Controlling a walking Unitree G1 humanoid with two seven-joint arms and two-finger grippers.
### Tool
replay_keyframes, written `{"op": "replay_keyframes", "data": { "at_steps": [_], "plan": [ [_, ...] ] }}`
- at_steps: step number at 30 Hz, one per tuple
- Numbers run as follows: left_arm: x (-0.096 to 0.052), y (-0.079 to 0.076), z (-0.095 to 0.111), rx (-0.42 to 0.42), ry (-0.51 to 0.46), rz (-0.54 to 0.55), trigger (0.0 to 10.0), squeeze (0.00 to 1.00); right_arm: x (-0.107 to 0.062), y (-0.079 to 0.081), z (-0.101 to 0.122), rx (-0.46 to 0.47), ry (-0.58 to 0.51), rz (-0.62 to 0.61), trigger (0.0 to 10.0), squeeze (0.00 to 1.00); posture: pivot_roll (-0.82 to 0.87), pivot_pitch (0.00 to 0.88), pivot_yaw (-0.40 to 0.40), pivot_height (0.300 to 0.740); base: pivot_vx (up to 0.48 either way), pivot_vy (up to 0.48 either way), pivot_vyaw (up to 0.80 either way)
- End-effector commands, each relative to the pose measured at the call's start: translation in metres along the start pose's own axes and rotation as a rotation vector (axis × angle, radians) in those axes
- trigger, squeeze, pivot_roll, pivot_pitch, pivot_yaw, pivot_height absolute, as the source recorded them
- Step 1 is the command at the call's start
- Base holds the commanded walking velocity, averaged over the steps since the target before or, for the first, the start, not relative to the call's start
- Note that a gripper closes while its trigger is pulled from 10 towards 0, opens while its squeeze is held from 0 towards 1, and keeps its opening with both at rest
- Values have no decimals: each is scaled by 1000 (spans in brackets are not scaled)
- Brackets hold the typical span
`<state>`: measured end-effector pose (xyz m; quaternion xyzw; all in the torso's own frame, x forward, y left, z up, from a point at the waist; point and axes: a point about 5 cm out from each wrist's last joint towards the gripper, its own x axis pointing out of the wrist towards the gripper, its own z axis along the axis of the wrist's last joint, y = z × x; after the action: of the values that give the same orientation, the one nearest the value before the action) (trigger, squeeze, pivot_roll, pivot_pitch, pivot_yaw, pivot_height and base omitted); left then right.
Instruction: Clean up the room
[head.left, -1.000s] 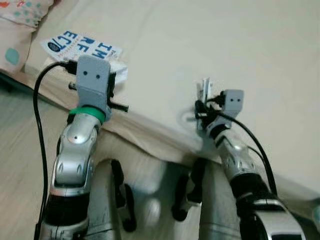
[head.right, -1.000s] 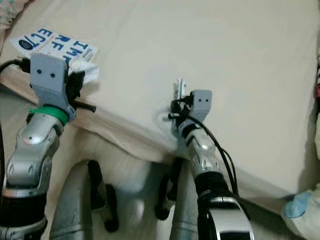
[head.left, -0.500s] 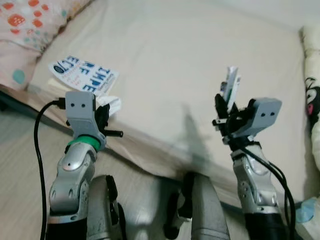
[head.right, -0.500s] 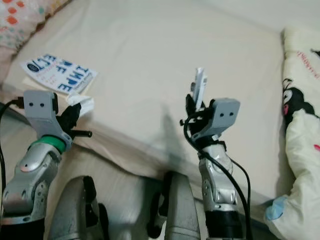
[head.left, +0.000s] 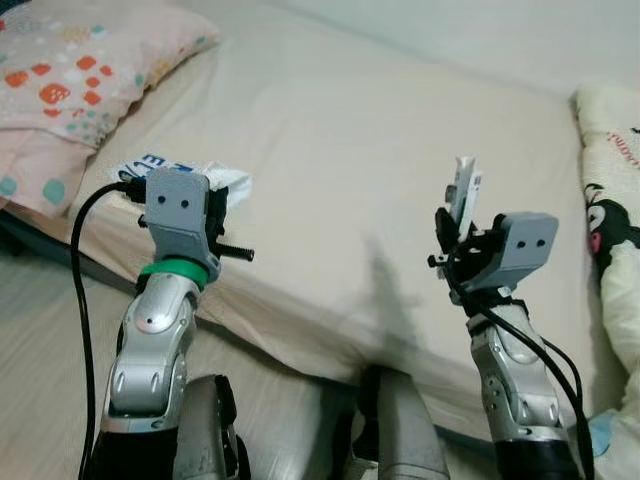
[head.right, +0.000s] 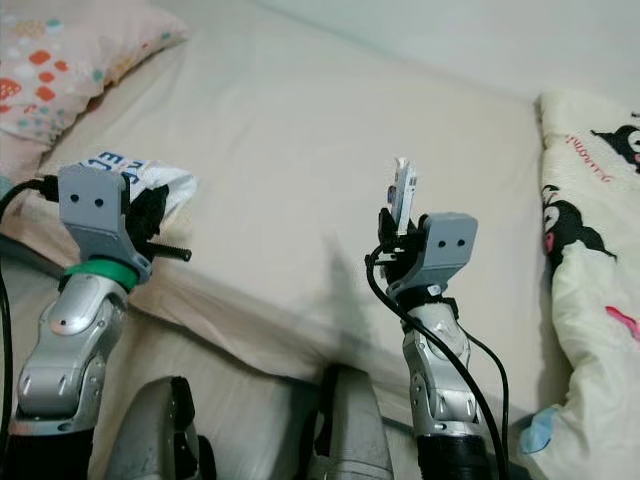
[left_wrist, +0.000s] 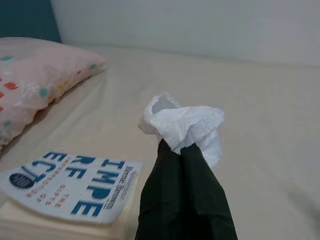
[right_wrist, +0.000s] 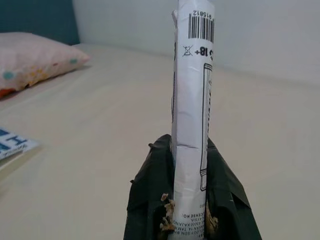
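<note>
My left gripper (left_wrist: 180, 147) is shut on a crumpled white tissue (left_wrist: 187, 125) and holds it just above the bed's near edge, over a book with blue lettering (left_wrist: 70, 192). From the head, the tissue (head.left: 228, 184) peeks out behind the left wrist camera, with the book (head.right: 110, 160) under it. My right gripper (right_wrist: 189, 145) is shut on a flat white packet (right_wrist: 192, 90) with a barcode. The packet (head.left: 465, 188) stands upright above the beige sheet, to the right of the left arm.
The bed (head.left: 350, 130) spreads ahead under a beige sheet. A pink dotted pillow (head.left: 80, 55) lies at its far left. A cream blanket with cartoon prints (head.right: 590, 250) lies bunched along the right side. Wooden floor (head.left: 40, 330) shows at the lower left.
The head view has tilted up, bringing in the pillow and blanket. My right gripper rose from the bed's edge with the packet. The left gripper kept the tissue near the book.
</note>
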<state>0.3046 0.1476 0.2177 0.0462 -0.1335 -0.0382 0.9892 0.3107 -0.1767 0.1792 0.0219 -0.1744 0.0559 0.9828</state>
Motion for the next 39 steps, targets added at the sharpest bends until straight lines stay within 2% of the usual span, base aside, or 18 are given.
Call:
{"op": "replay_keyframes", "data": {
  "at_steps": [1, 14, 26, 39],
  "plan": [
    [1, -5, -1, -3, 0, -13, 10000, 0, -2, -6, -2, -15, 14, -18, 10000, 0, 57, 71, -79, 627, 0, 0, 0],
    [8, -16, 1, -21, -28, -31, 10000, 0, -5, -7, -5, -19, 28, -29, 10000, 0, 53, 68, -69, 682, 0, 0, 0],
    [7, -16, -1, -26, -24, -26, 10000, 0, -5, -7, -6, -15, 32, -27, 10000, 0, 56, 69, -69, 740, 0, 0, 0],
    [7, -18, -4, -33, -15, -40, 10000, 0, -5, -2, -9, -4, 41, -36, 10000, 0, 56, 66, -60, 740, -23, 0, 0]
  ]
}}
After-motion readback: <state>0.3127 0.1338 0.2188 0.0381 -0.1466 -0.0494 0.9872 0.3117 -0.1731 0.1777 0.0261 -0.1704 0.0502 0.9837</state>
